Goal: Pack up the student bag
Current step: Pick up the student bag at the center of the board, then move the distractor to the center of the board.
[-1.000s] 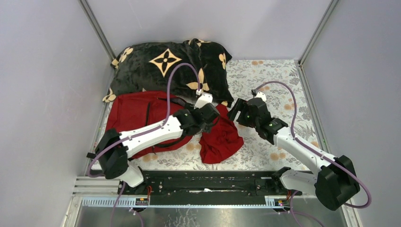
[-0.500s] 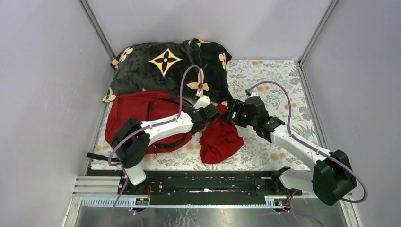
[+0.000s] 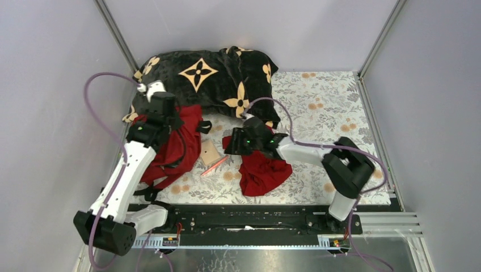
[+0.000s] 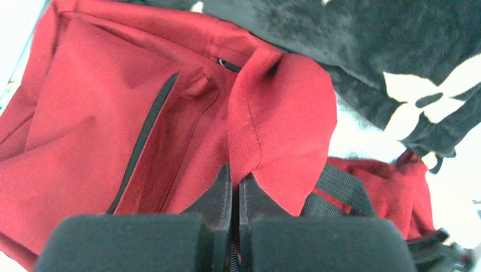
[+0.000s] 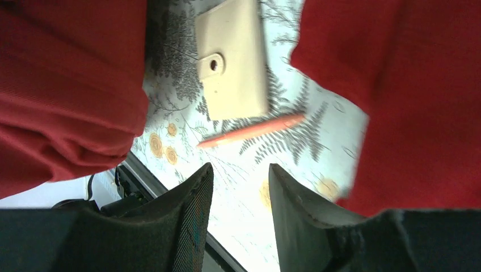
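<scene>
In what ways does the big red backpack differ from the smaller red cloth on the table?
The backpack is larger and has a black zipper and dark straps; the cloth is smaller and plain. The backpack lies at the left, and the left gripper is shut on a fold of it; the cloth lies crumpled near the middle, not gripped. Both are red fabric.
</scene>
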`<state>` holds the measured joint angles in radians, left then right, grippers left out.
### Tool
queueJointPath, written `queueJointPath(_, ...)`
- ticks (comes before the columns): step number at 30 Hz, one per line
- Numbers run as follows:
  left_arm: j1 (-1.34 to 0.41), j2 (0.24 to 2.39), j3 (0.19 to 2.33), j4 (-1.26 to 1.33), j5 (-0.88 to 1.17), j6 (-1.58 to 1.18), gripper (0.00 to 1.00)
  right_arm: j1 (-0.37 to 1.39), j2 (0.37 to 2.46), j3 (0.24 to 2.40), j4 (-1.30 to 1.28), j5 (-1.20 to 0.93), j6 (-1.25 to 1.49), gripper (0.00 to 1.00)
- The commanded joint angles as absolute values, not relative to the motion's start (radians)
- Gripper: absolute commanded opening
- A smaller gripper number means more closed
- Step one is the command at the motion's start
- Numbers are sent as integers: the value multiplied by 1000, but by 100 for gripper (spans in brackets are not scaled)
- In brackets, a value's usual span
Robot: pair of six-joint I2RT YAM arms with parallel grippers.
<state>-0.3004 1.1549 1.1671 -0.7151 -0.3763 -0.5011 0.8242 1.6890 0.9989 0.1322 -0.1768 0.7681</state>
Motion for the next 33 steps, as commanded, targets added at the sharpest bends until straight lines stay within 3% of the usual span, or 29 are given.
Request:
queueJointPath(1,-183,1073,1150,-718,-340,-524,0,885,1823,1154,195,-208,771,47)
queueJointPath(13,-62,1050,1131,-727,-363,-553,0,894,2019,1356,50,-9,710,47)
queueJointPath(18,-38,1059,1099,-730,-379,-562,0,783,2071,1306,53,-21,731,46)
queueJointPath(29,-34,1058,1039,-700,-316,-580,0,581,1786,915,27,84,741,46)
queueJointPath(33,-33,1056,1044,-700,-335,-584,0,566,1698,895,6,68,702,46)
